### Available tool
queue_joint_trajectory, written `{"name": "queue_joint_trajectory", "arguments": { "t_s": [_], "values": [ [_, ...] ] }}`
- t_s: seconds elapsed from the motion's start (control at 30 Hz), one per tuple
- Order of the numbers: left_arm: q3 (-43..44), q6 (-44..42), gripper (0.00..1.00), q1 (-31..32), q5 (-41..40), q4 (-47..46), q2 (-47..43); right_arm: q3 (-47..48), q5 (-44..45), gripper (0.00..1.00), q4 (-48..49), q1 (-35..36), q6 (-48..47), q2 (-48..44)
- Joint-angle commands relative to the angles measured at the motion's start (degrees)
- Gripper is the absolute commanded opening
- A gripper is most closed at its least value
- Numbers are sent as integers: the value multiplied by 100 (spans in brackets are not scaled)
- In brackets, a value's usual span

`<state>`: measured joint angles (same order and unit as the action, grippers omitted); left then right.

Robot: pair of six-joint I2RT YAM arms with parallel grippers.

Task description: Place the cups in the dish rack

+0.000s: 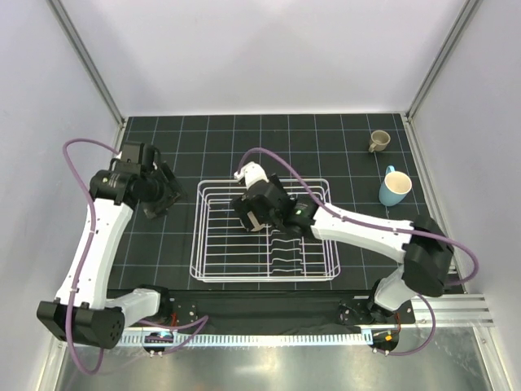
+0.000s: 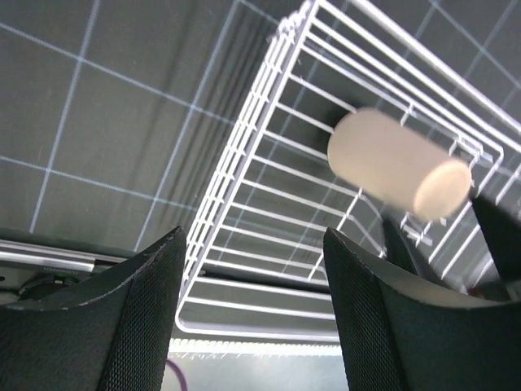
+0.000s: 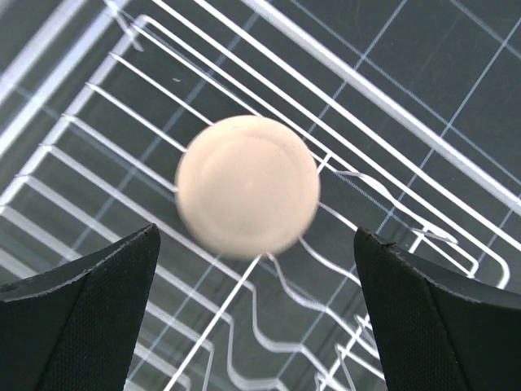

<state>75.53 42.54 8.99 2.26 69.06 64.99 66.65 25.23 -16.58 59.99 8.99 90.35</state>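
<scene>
The beige handleless cup (image 3: 247, 186) is inside the white wire dish rack (image 1: 205, 244), its flat base facing my right wrist camera, its outline blurred. It also shows in the left wrist view (image 2: 399, 163), tilted on its side over the rack wires (image 2: 244, 163). My right gripper (image 3: 256, 301) is open and empty above the cup, over the rack's middle (image 1: 260, 208); the cup is hidden under it in the top view. My left gripper (image 1: 167, 195) is open and empty, just left of the rack (image 2: 252, 318). The dark teal-green mug is out of view.
A light blue mug (image 1: 396, 187) with a handle and a small tan mug (image 1: 378, 141) stand on the dark gridded mat at the far right. The rack's wavy plate dividers (image 3: 285, 301) lie just right of the beige cup. Grey walls close in three sides.
</scene>
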Motion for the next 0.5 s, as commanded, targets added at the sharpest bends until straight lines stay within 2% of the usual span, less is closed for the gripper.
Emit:
{"name": "queue_joint_trajectory", "arguments": {
  "t_s": [0.0,0.13,0.27,0.47],
  "values": [
    [331,122,67,23,-498,-305,241,611,-360,100,-712,4,155,-851],
    [594,79,68,6,-998,-463,830,1041,-783,100,-1619,-66,234,-1370],
    [946,-97,68,-248,-1306,-779,1821,1078,-1125,100,-2366,-197,278,-2071],
    [1192,-598,68,-872,-1107,-1753,2702,780,-1582,100,-3360,-224,770,-2986]
  ]
}}
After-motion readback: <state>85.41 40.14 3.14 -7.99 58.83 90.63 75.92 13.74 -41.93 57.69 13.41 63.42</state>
